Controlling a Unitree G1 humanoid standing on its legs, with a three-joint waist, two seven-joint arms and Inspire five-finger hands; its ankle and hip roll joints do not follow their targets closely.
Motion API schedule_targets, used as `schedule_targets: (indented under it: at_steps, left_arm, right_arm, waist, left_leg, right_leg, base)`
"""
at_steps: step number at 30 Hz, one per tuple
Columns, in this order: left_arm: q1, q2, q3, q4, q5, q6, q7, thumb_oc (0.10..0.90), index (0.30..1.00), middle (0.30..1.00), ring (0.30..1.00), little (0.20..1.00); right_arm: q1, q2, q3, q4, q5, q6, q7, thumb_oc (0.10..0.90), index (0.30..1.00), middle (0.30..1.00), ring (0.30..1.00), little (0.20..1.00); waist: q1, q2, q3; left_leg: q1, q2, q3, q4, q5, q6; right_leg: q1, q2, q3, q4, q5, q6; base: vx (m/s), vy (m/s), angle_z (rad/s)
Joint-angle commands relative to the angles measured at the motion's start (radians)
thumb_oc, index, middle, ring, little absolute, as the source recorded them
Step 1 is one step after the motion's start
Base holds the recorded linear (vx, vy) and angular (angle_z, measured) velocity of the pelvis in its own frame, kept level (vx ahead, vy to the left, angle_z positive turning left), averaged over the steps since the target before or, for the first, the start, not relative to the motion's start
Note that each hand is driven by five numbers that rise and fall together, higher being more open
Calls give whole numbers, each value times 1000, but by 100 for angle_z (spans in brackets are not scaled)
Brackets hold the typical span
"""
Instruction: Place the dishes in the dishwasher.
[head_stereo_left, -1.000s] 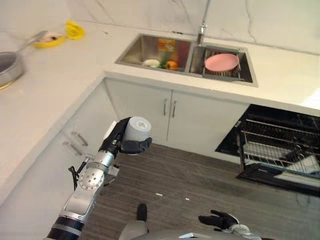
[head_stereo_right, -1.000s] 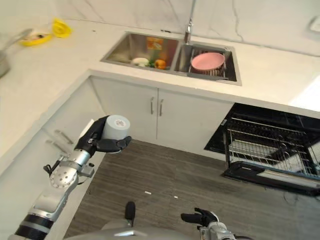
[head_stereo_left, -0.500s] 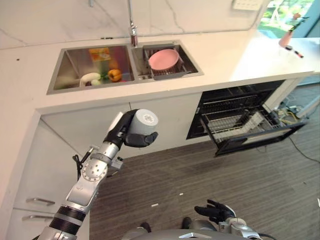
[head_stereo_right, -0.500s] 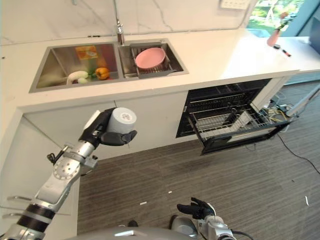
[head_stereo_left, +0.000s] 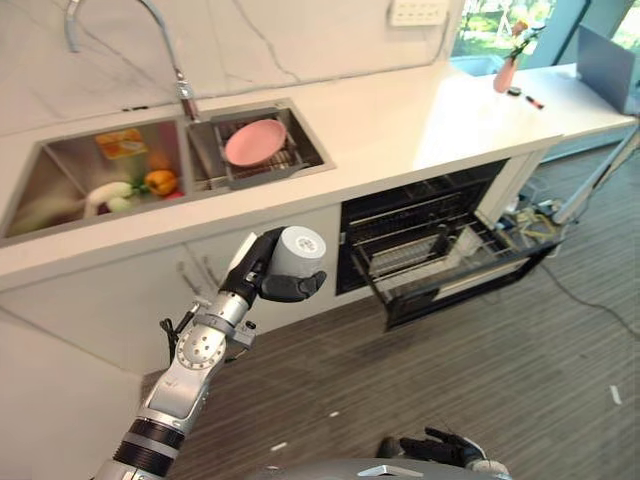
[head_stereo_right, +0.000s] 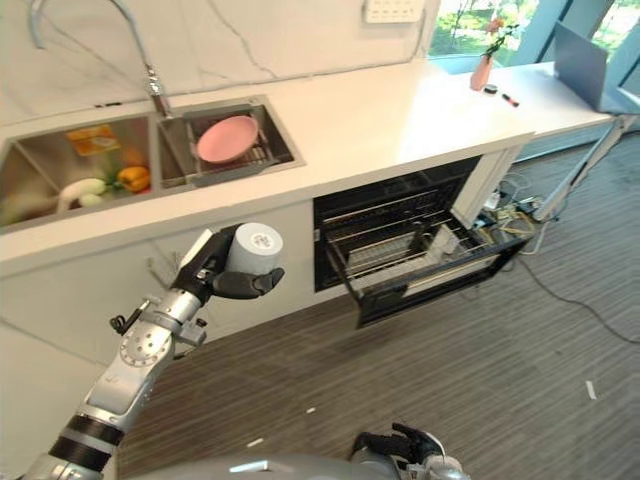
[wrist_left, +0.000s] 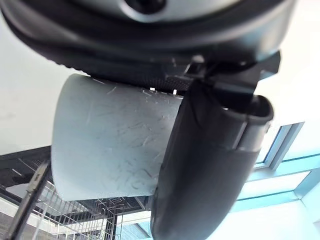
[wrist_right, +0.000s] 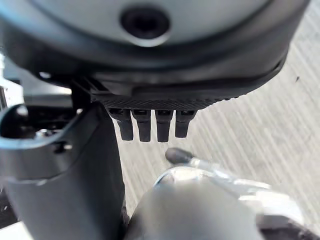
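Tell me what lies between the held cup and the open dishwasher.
Nothing: in the left eye view, only white cabinet front separates the cup in the left hand from the dishwasher.

White countertop (head_stereo_left: 400, 120) running across upper frame, marble-veined wall (head_stereo_left: 270, 40) rising behind. Double steel sink (head_stereo_left: 110, 170) sitting upper left, curved faucet (head_stereo_left: 150, 30) arching over it. White cabinets (head_stereo_left: 150, 290) standing below. Dark wood-grain floor (head_stereo_left: 480, 380) spreading lower right. Daylight coming through windows (head_stereo_left: 490, 15) upper right. Wall outlet (head_stereo_left: 418, 10) showing top centre.
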Motion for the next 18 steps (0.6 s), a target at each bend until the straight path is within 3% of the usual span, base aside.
schedule_targets:
  at_steps: [1, 3, 4, 5, 7, 9, 12, 18]
  left_arm:
    - [-117, 20, 37, -132, -48, -102, 30, 400, 300, 300, 300, 300]
    - [-118, 20, 37, -132, -48, -102, 30, 400, 300, 300, 300, 300]
    - [-112, 15, 41, -134, -43, -101, 31, 400, 300, 300, 300, 300]
    - [-110, 15, 41, -134, -41, -103, 29, 400, 300, 300, 300, 300]
    - [-112, 19, 35, -124, -40, -103, 28, 400, 300, 300, 300, 300]
    - [-115, 21, 27, -122, -33, -101, 25, 400, 300, 300, 300, 300]
    - [-116, 18, 18, -117, -28, -97, 14, 400, 300, 300, 300, 300]
    - [-121, 31, -7, -113, -6, -99, -16, 400, 300, 300, 300, 300]
  right_arm:
    - [-18, -33, -1, 22, 8, -9, -17, 800, 900, 900, 900, 900]
    - [-19, -33, -2, 23, 8, -9, -17, 800, 900, 900, 900, 900]
    - [-22, -41, -9, 27, 16, -13, -22, 800, 900, 900, 900, 900]
    - [-24, -45, -13, 26, 22, -17, -24, 800, 900, 900, 900, 900]
    - [-39, -58, -18, 26, 25, -17, -28, 800, 900, 900, 900, 900]
    - [-46, -69, -28, 38, 21, -17, -34, 800, 900, 900, 900, 900]
    - [-38, -80, -56, 43, 26, -17, -34, 800, 900, 900, 900, 900]
    - [-27, -99, -117, -25, 53, -34, -38, 800, 900, 900, 900, 900]
  waist:
    - [19, -7, 38]
    - [17, -7, 38]
    - [24, -12, 32]
    - [26, -15, 32]
    - [40, -19, 28]
    - [48, 0, 24]
    - [35, 18, 5]
    - [1, 26, -37]
  left_leg:
    - [-81, -86, -24, 124, 40, 33]
    - [-84, -85, -27, 126, 39, 33]
    - [-112, -130, -52, 33, 1, 53]
    - [-120, -124, -59, 0, -13, 48]
    - [-151, -112, -83, -116, 12, 38]
    - [-145, -115, -141, -215, 46, 24]
    - [-92, -108, -121, -286, 51, 25]
    - [27, -171, -50, -415, 35, 63]
  right_leg:
    - [37, -25, 8, 29, -66, 56]
    - [37, -24, 5, 29, -66, 55]
    - [46, -24, 19, 7, -64, 66]
    - [57, -25, 27, -1, -67, 73]
    - [71, -33, 46, -18, -65, 89]
    - [87, -26, 73, -18, -71, 97]
    - [102, -27, 73, -20, -74, 109]
    - [105, -76, 123, -38, -36, 156]
  base:
    - [53, -69, 12]
    - [83, -18, 5]
    - [166, 57, 3]
    - [205, 123, 4]
    - [154, 148, -12]
    - [154, 164, -51]
    - [139, 187, -50]
    - [123, 242, -30]
